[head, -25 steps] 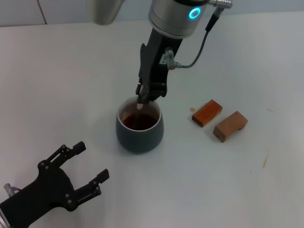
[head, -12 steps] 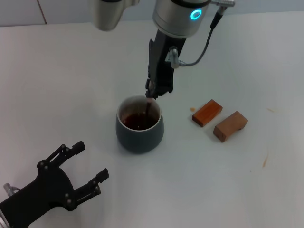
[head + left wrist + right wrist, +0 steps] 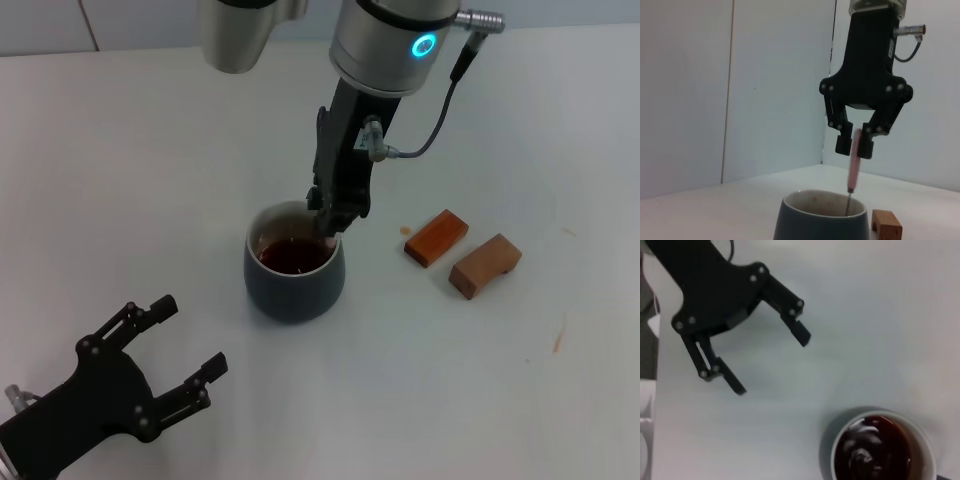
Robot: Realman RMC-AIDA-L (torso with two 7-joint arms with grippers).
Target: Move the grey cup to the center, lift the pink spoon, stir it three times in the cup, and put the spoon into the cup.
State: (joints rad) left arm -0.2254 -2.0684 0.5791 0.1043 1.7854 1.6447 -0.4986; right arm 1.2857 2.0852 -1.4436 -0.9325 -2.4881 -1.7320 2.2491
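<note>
The grey cup (image 3: 295, 288) stands mid-table with dark brown liquid (image 3: 293, 256) inside. My right gripper (image 3: 330, 220) hangs over the cup's far right rim, shut on the pink spoon (image 3: 329, 240). In the left wrist view the right gripper (image 3: 854, 146) holds the pink spoon (image 3: 853, 170) upright by its handle top, with the metal neck dipping into the cup (image 3: 820, 225). My left gripper (image 3: 190, 336) rests open and empty at the near left, apart from the cup. The right wrist view shows the cup (image 3: 840, 440) and the open left gripper (image 3: 770, 362).
Two brown wooden blocks lie right of the cup: a reddish one (image 3: 436, 237) and a lighter one (image 3: 485, 265). One block also shows in the left wrist view (image 3: 886, 225). A small stain (image 3: 406, 230) marks the white table by the reddish block.
My right gripper has carried the spoon from the middle of the cup's far rim to its right rim, spoon tip still in the liquid. The left arm has not moved.
</note>
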